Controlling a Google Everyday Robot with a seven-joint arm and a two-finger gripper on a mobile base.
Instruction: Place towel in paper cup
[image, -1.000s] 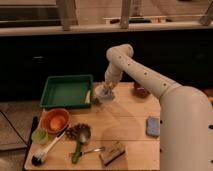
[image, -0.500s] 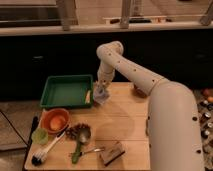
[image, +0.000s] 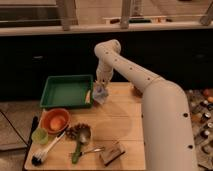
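Observation:
My gripper (image: 101, 86) is at the end of the white arm (image: 150, 95), over the far part of the wooden table (image: 120, 125), just right of the green tray. It is opening to let go of a pale grey-blue towel (image: 100, 94) that hangs bunched below it, close to the table top. I cannot make out a paper cup; if one stands there, the towel and gripper hide it.
A green tray (image: 67, 91) lies at the back left. An orange bowl (image: 55, 120), a small green cup (image: 40, 136), a brush (image: 46, 151), a ladle (image: 80, 136) and a brown block (image: 112, 153) sit at the front left. Small items line the right edge (image: 202, 117).
The arm has moved slightly left, carrying the towel a little closer to the tray's right edge. More of the arm fills the right side.

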